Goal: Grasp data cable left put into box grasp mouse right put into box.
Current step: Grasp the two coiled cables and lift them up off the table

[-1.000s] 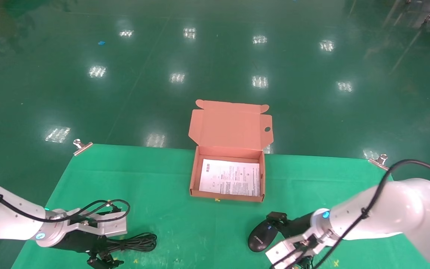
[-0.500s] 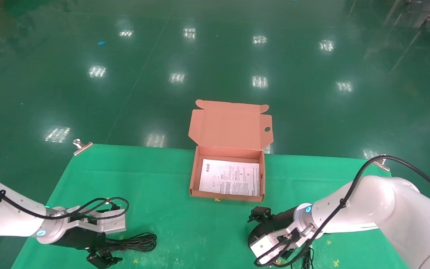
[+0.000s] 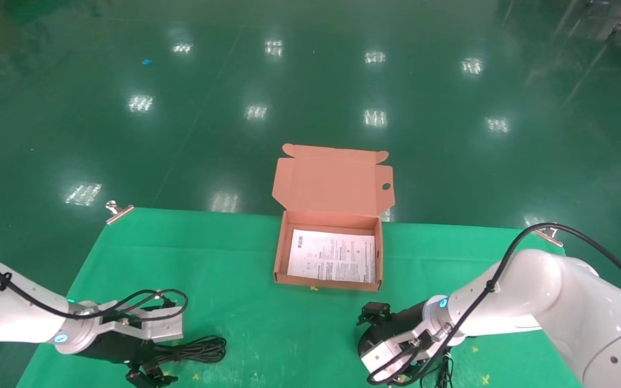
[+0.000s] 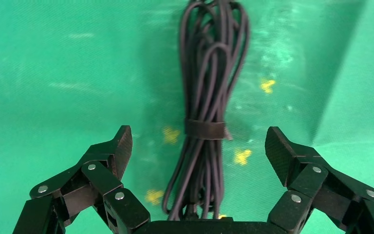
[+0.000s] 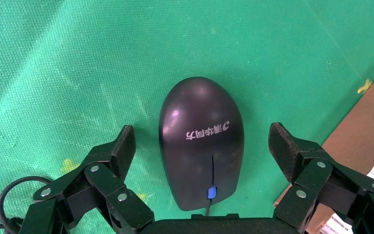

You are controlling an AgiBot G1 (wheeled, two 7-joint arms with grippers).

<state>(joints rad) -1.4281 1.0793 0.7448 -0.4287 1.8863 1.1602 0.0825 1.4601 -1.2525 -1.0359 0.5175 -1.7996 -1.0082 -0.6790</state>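
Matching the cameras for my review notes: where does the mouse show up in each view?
Head view: the mouse is low and right of centre, mostly hidden under the right gripper, nearer the robot than the box.
Left wrist view: not in it; only the data cable shows.
Right wrist view: the mouse fills the centre, between the open gripper's fingers.
Shared landmark: the box, whose edge shows beside the mouse.

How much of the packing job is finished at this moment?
Nothing is packed: the box holds only its printed sheet. In hand: the open left tool straddles the data cable, the open right tool straddles the mouse. Left: grasping and placing both.
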